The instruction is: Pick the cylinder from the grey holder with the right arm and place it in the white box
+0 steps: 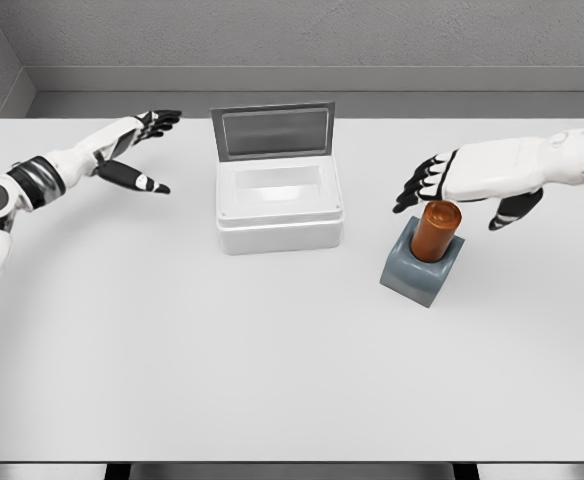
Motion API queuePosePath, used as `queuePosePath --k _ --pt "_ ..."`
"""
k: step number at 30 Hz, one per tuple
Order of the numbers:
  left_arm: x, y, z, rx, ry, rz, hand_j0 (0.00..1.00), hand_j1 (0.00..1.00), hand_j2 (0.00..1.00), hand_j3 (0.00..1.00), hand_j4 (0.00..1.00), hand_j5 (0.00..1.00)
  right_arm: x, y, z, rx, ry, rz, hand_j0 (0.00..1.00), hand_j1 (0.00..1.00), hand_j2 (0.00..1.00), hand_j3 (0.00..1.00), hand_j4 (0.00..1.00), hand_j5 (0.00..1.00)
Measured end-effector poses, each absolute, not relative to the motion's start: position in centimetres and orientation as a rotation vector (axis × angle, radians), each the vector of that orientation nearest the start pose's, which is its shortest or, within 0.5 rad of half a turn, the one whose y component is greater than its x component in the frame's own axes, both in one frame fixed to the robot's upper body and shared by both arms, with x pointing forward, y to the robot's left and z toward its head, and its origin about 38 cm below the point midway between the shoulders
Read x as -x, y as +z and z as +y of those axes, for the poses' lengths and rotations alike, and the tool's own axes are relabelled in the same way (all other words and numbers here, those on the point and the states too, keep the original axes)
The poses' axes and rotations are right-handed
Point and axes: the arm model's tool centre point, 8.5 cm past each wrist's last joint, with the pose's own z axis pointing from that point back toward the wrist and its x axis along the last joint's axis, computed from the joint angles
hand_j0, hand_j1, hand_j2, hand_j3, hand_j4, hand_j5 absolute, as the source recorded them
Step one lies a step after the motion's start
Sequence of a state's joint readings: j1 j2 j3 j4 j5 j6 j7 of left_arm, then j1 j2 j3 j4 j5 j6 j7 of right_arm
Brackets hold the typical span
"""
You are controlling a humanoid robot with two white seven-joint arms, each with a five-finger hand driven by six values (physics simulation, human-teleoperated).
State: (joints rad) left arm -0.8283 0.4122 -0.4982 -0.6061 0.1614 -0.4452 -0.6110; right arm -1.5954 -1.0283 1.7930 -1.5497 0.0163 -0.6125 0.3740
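An orange-brown cylinder [437, 231] stands upright in a grey holder [420, 272] at the right of the white table. My right hand [450, 186] hovers just behind and above the cylinder's top, palm down, fingers spread and holding nothing. The thumb hangs to the cylinder's right. The white box [279, 208] sits at the table's middle back, its lid [273, 131] standing open. My left hand [144, 150] is raised at the far left, fingers spread, well apart from the box.
The white table [272, 380] stretches wide in front of the box and holder. A grey wall runs behind the table's far edge.
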Motion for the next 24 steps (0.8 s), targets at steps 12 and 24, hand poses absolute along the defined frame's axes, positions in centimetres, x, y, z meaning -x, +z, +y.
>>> queuePosePath --k 12,24 --pt "-53.9 14.8 32.3 0.040 -1.037 -1.463 1.00 1.00 1.00 1.00 1.00 1.00 -42.7 28.6 -27.1 -0.240 -3.166 1.592 1.00 1.00 1.00 1.00 1.00 1.00" --pt "-53.9 14.9 32.5 0.044 -1.019 -1.473 1.00 1.00 1.00 1.00 1.00 1.00 -42.9 28.4 -27.5 -0.245 -3.196 1.557 0.61 0.61 0.61 0.61 0.61 0.61"
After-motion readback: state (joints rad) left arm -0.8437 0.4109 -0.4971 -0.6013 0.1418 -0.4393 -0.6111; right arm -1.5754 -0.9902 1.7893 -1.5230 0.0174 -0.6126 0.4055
